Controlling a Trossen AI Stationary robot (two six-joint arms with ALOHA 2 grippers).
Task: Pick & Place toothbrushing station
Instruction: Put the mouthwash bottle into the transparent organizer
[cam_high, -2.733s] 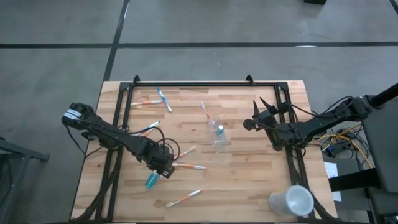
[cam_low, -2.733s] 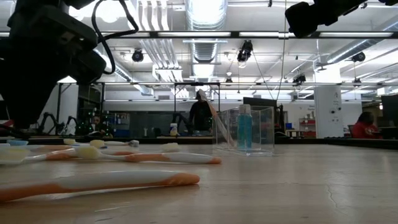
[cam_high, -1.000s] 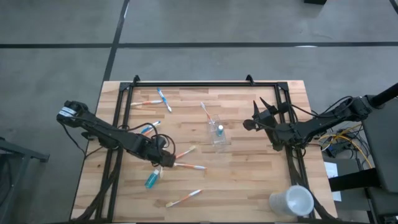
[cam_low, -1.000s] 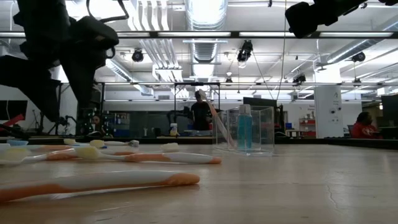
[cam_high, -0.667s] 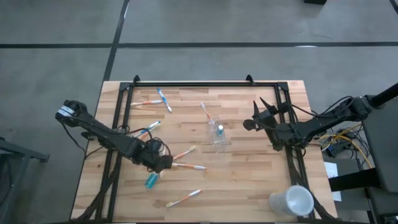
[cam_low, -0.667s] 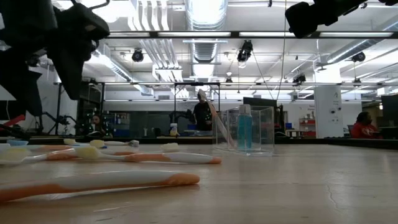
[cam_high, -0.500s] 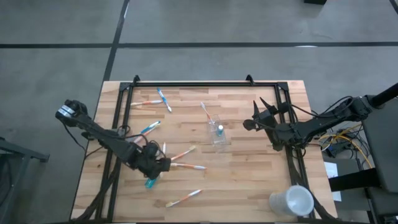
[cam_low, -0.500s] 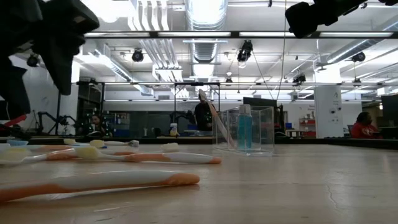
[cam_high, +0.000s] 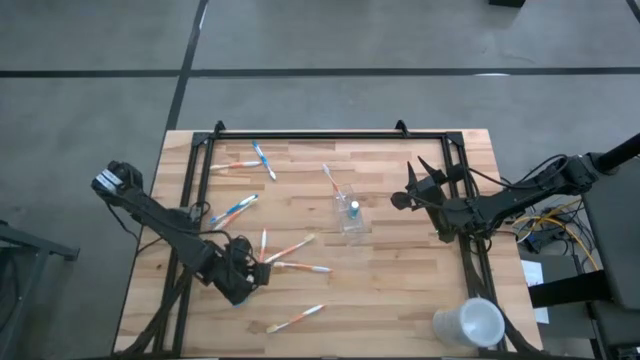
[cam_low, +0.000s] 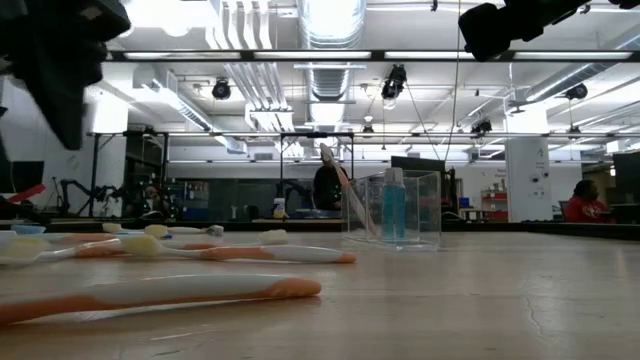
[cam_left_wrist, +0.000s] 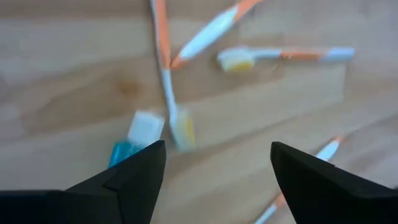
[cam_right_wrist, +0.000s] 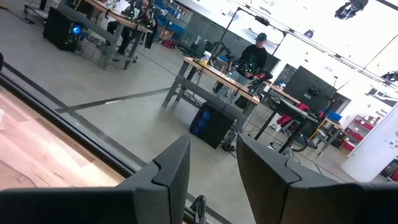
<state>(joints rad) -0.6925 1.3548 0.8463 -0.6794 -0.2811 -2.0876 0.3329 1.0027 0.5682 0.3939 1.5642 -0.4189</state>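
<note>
Fingers of the left gripper (cam_left_wrist: 211, 171) are spread wide above the blue tube (cam_left_wrist: 138, 138), while the right gripper (cam_high: 402, 199), empty and part-open, is held at eleven o'clock of the cup (cam_high: 350, 217).

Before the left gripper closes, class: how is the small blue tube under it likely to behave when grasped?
The small blue tube lies flat on the table, so it probably won't tip. It looks small and likely light, so the open left gripper may nudge it aside. A toothbrush lies close beside its white cap, so that could shift too.
</note>
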